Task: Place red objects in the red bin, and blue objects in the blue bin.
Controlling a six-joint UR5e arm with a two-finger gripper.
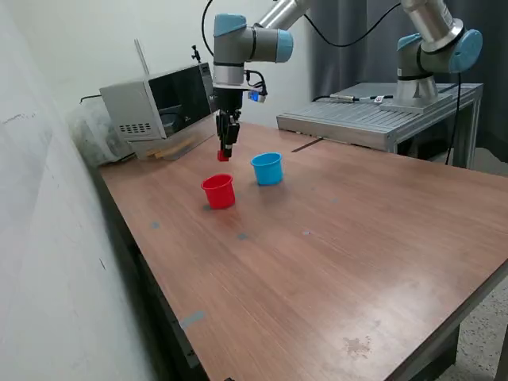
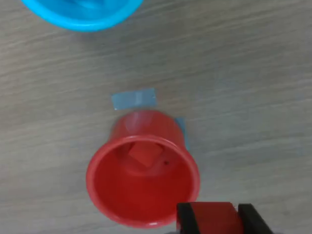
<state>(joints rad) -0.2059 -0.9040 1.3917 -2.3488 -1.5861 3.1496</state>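
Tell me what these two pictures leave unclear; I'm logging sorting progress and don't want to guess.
- Blue cup contents: the wrist view's edge cuts off most of it; in the exterior view its wall hides the inside. No blue cubes show anywhere.
- Red cup contents in the exterior view: hidden by its wall; only the wrist view shows one red cube inside.
- Gripper and its held red cube: cut by the wrist view's edge; tiny in the exterior view.

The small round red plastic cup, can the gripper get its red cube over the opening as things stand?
Probably yes. The gripper, shut on a small red cube, hangs above the small round red plastic cup, whose mouth is open and uncovered, with one red cube already inside.
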